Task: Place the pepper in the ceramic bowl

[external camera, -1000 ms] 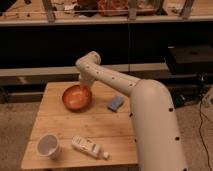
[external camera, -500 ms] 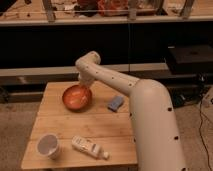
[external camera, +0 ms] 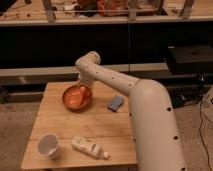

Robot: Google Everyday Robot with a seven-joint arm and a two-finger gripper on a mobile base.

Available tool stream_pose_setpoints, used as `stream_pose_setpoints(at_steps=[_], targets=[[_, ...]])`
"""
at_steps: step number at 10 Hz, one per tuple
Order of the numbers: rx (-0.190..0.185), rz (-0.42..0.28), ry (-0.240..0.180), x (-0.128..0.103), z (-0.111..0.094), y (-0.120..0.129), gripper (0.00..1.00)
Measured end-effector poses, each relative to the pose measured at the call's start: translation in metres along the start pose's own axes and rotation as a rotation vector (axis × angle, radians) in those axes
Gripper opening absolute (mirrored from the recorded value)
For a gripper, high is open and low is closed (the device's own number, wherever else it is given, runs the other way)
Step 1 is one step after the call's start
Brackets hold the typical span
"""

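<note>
Presently, you are holding the gripper [external camera: 84, 89] over the bowl's [external camera: 65, 100] right rim; whether it is clenched or released cannot be told. The pepper [external camera: 78, 95] is seemingly lying inside the bowl, just beneath the gripper.

One white arm [external camera: 150, 115] is observed entering from the lower right and is extended across the table [external camera: 55, 131] toward its far edge. A sharp bend is recorded at a rounded joint [external camera: 89, 62] above that edge, and from there the last segment is directed downward. The gripper [external camera: 83, 89] is held low over the table's far half, about midway along the far edge.
</note>
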Motion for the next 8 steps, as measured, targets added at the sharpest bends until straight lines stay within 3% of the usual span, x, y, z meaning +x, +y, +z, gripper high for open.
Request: stream_pose_setpoints(at_steps=[2,5,8], targets=[[0.001,-0.001,0.000,0.0002,0.0004,-0.0005,0.59],[0.002,0.001,-0.001,0.0009,0.0010,-0.0007,0.80],[0.003,0.001,-0.001,0.0015,0.0021,-0.0012,0.80]])
